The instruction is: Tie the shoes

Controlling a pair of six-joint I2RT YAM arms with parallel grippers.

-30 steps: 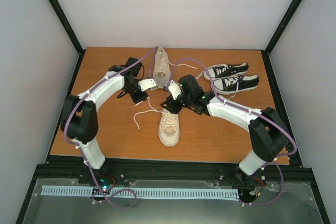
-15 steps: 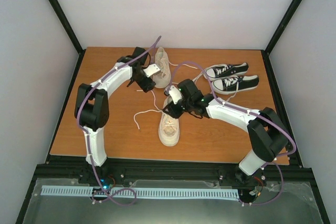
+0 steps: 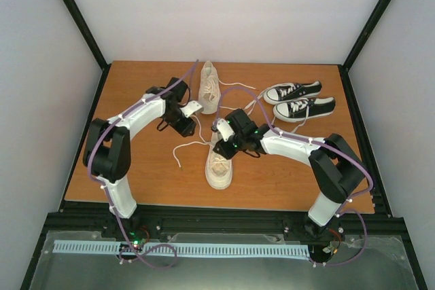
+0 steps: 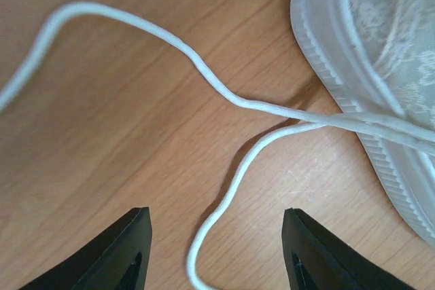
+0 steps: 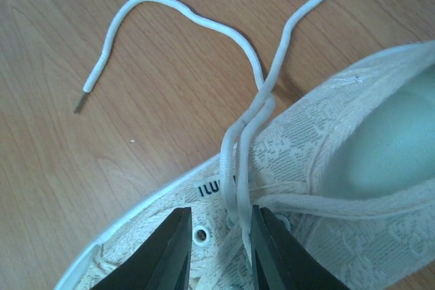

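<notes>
Two cream shoes lie on the table, the far one and the near one. My left gripper hovers open over the wood beside a cream shoe's sole. One white lace runs between its fingers, touching neither. Over the near shoe's eyelets my right gripper has its jaws narrowly open. Two lace strands pass between them, close to the right finger. A gap shows on the left side.
A pair of small black sneakers sits at the back right, with a lace trailing toward it. A loose lace end lies on the wood left of the near shoe. Black frame rails border the table.
My left arm swung out toward the far shoe and came back, its jaws now apart. The right gripper slid down onto the near shoe and its jaws narrowed around the two strands.
</notes>
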